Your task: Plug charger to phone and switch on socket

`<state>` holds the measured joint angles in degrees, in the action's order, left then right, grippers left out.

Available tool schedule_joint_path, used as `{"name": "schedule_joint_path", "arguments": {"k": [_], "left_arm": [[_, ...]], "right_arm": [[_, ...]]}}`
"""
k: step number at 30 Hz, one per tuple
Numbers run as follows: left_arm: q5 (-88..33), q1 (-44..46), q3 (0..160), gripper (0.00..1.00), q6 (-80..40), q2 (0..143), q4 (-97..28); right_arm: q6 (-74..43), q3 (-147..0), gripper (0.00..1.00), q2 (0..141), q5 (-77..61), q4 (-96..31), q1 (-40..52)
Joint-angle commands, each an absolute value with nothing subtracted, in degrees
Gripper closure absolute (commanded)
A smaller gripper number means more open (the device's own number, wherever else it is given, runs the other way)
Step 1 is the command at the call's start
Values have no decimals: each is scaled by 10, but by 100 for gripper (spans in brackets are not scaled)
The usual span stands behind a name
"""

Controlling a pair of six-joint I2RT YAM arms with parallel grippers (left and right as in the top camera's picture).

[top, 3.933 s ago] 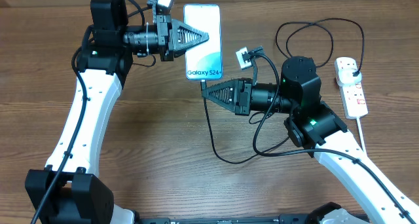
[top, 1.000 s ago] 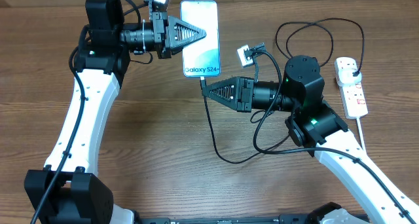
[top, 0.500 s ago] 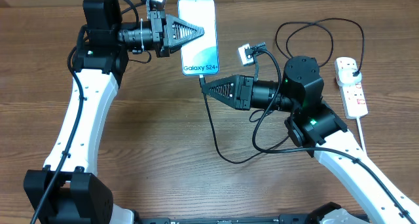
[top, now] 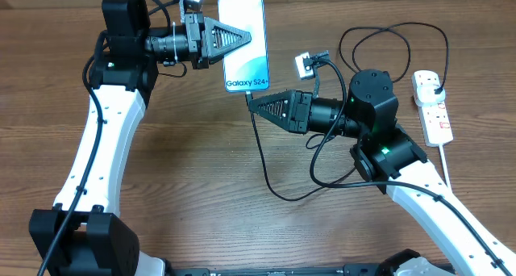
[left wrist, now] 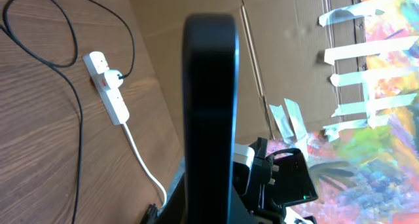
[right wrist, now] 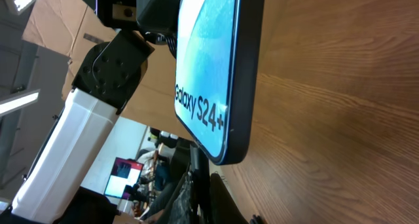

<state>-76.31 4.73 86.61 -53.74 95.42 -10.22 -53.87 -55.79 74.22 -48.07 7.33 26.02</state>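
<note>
Left gripper [top: 247, 40] pointing right, clamping phone [top: 247, 66], right gripper [top: 252, 103] pointing left, pinching charger [top: 260, 155]

Teal phone [top: 244, 43] aloft, black charger [top: 260, 151] tip just below, white socket [top: 433, 106] rightward

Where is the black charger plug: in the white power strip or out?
In. The black plug sits seated in the end outlet of the white rectangular power strip.

The left gripper [top: 248, 40] clamps the Galaxy S24+ phone [top: 243, 62] at twelve o'clock, the right gripper [top: 251, 103] pinches the charger [top: 262, 159] at its six, and the socket [top: 433, 106] lies at three.
</note>
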Motion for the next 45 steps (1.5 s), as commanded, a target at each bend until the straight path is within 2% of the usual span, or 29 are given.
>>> {"name": "schedule_joint_path", "arguments": {"k": [1, 17, 23, 24, 27, 29, 31, 37, 41, 45], "left_arm": [[-823, 63, 871, 96, -512, 947, -105], [-826, 72, 871, 96, -512, 947, -114], [-823, 71, 871, 96, -492, 947, -122], [-821, 71, 871, 96, -490, 947, -122], [-818, 71, 871, 96, -486, 947, -122], [-819, 71, 871, 96, -482, 947, -122], [-819, 71, 871, 96, -477, 947, -122], [-820, 71, 871, 96, -465, 947, -122], [-816, 71, 871, 96, -462, 948, -122], [-812, 71, 871, 96, -462, 948, -121]], "right_arm": [[-540, -563, 96, 743, -389, 88, 253], [-535, -563, 96, 743, -324, 90, 253], [-505, -563, 96, 743, -349, 97, 253], [-497, -563, 88, 743, -351, 97, 253], [-459, -563, 44, 743, -364, 97, 253], [-445, -563, 30, 743, -370, 97, 253], [-440, -563, 26, 743, -378, 98, 252], [-430, -563, 25, 743, -488, 93, 250], [-430, -563, 29, 743, -584, 92, 250], [-431, -563, 32, 743, -599, 49, 251]]}}
